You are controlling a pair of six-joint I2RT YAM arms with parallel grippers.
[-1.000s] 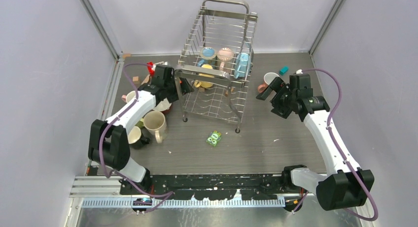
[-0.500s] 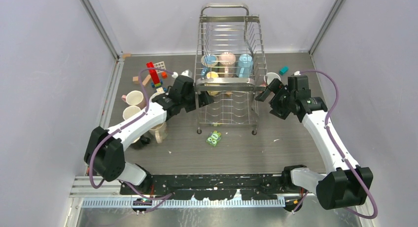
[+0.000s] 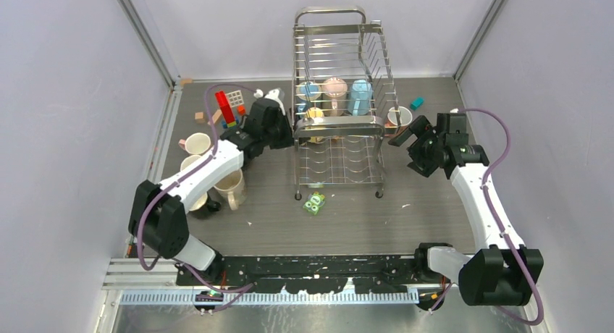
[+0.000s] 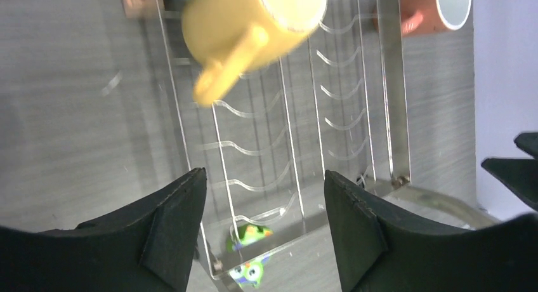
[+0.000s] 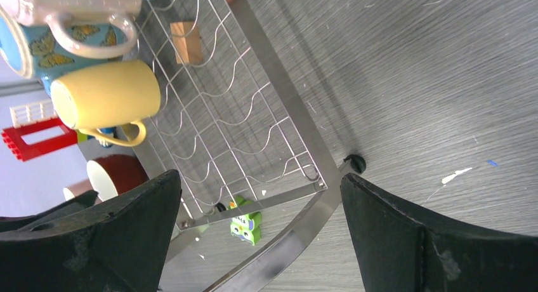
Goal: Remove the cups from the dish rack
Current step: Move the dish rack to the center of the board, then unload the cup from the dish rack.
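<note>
One green packet [image 3: 314,203] lies on the table [image 3: 405,221] just in front of the rack [image 3: 340,123], between its two front feet. Off the rack's front left, well apart from it, a tall cream mug [image 3: 228,182] stands mouth up with its handle toward the near edge. Another cream mug [image 3: 197,143] stands mouth up a little farther back.

The left claw [image 4: 264,181] hangs at the rack's left front corner, aimed across the lower shelf, its fingers spread and pinching nothing. The right claw [image 5: 260,187] faces the rack's right side, a little apart from it, fingers spread wide and empty.

The rack stands upright on its feet, its looped bar on top. Inside it, toward the front left, a yellow mug [image 3: 313,116] stands upside down. Its long axis runs upright, with the mouth down and the handle toward the front. Behind it a blue mug [image 3: 308,90], a pink mug [image 3: 334,87] and a taller blue mug [image 3: 360,95] sit in a row; I cannot tell whether their mouths face up or down.

A salmon mug [image 3: 398,116] stands mouth up just beside the rack's right side. Toy blocks [image 3: 226,105] lie off the rack's far left corner.
</note>
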